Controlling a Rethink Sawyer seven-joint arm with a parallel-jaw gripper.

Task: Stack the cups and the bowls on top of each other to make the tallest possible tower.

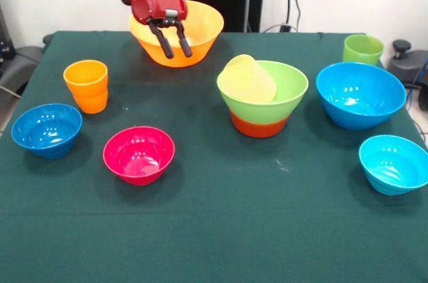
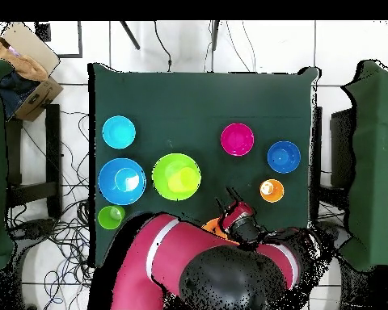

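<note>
My gripper (image 1: 174,47) hangs open and empty just in front of the big yellow-orange bowl (image 1: 200,25) at the table's far side; in the overhead view the gripper (image 2: 227,198) sits beside the orange cup (image 2: 271,190). The tower stands mid-table: the light green bowl (image 1: 284,92) rests in the orange-red bowl (image 1: 261,126), with the pale yellow cup (image 1: 249,79) tilted inside. The orange cup (image 1: 86,85), small dark blue bowl (image 1: 47,129) and magenta bowl (image 1: 139,154) stand on the left. The big blue bowl (image 1: 361,94), light green cup (image 1: 363,49) and small cyan bowl (image 1: 394,162) stand on the right.
The green cloth table (image 1: 214,229) reaches to the front edge. In the overhead view my arm (image 2: 197,266) covers most of the yellow-orange bowl (image 2: 211,227). Cables and a cardboard box (image 2: 27,73) lie off the table.
</note>
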